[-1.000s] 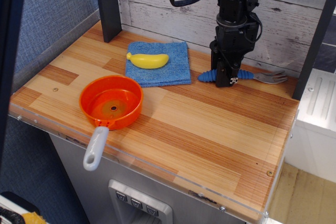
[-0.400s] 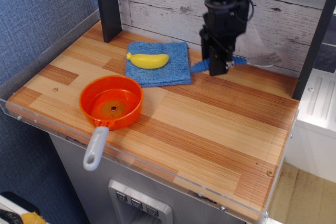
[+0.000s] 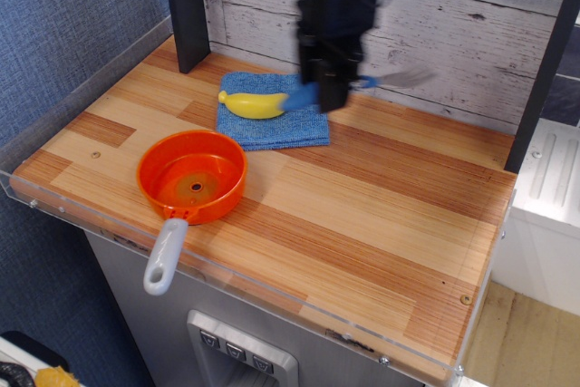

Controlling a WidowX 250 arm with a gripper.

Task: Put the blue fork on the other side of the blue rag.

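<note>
You've got the blue fork (image 3: pixel 313 93) off the table now. A sec ago it lay flat on the wood right of the blue rag (image 3: pixel 272 111), w/ the gripper (image 3: pixel 328 97) down over its handle; in the middle pic it was already lifted and shifting left. Now the gripper is up over the rag's right edge, closed on the fork's ribbed handle, grey tines sticking out right toward the wall planks. Frame is motion-blurred around the arm, so exact finger contact is hard to read, but the fork rides w/ the claw, so I judge the grasp is holding.

What that means: pick is done, carry is still in its early part. The fork is airborne above the rag's right side, handle tip near the yellow banana (image 3: pixel 256 103) lying on the cloth. You need to clear the banana and the whole rag, then set down on bare wood left of it, near the dark post (image 3: pixel 185 8). The orange pan (image 3: pixel 192 176) sits in front-left, apart from that path. Watch height over the banana; a low pass could knock it.
</note>
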